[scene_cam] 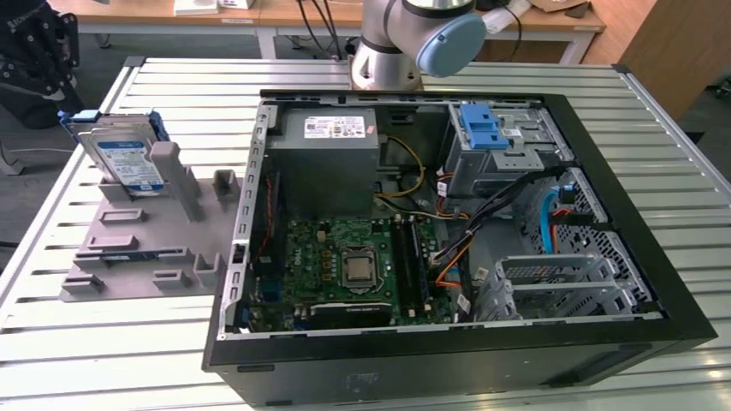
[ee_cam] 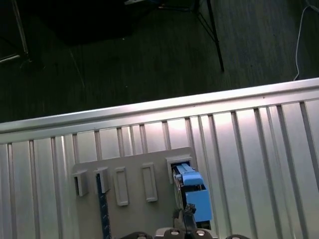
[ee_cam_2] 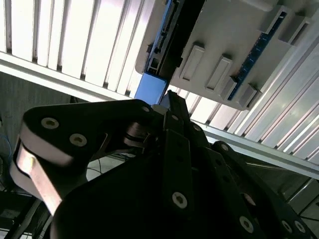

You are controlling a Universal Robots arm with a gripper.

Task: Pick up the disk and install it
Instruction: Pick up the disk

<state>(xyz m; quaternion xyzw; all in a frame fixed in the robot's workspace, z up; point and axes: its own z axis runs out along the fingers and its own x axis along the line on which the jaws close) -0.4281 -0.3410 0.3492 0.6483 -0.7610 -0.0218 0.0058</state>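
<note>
The disk (scene_cam: 123,154) stands upright on its short edge in a slot at the far end of a grey holder (scene_cam: 137,248), close to the desk (scene_cam: 115,360) edge on the exterior view's left and near that edge's far corner. Its flat silver face carries a white-and-blue label, and a blue plastic frame wraps its edges. Bare slatted desk lies open on both sides of the holder. An open computer case (scene_cam: 457,360) sits just beside the holder on the exterior view's right.

In both wrist views, the black tool (ee_cam_2: 169,97) (ee_cam: 187,216) hangs above the disk's blue frame (ee_cam: 195,194), jaws together with nothing between them. Dark floor lies past the desk's rail.
</note>
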